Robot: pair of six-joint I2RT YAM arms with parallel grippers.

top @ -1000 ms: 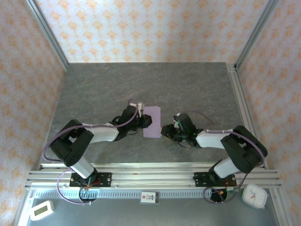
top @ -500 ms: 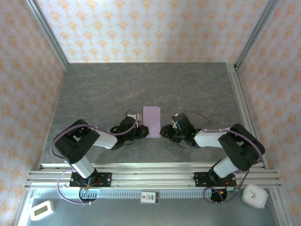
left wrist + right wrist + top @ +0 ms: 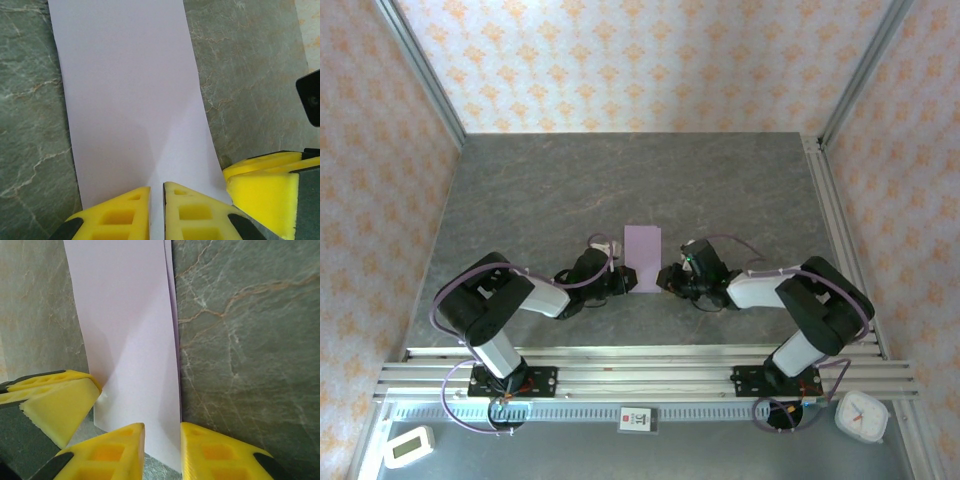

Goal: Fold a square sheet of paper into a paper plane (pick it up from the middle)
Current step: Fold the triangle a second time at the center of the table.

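The square sheet of paper (image 3: 642, 250) lies folded into a narrow pale lilac strip on the grey table, with a faint diagonal crease (image 3: 125, 100) (image 3: 130, 330). My left gripper (image 3: 625, 280) is at the strip's near left corner; its yellow fingers (image 3: 156, 210) stand almost together with the paper beneath them. My right gripper (image 3: 666, 278) is at the near right corner, and its fingers (image 3: 162, 452) stand apart astride the paper's edge. The near end of the strip curls up slightly between the two grippers.
Grey marbled table (image 3: 520, 200) extends free behind and beside the paper. An aluminium rail (image 3: 640, 372) runs along the near edge, with a white timer (image 3: 408, 446) and a small clock (image 3: 861, 416) below it. Patterned walls and metal posts enclose the table.
The left gripper drew back from the strip's left side to its near left corner. The right gripper crept left onto the near right corner.
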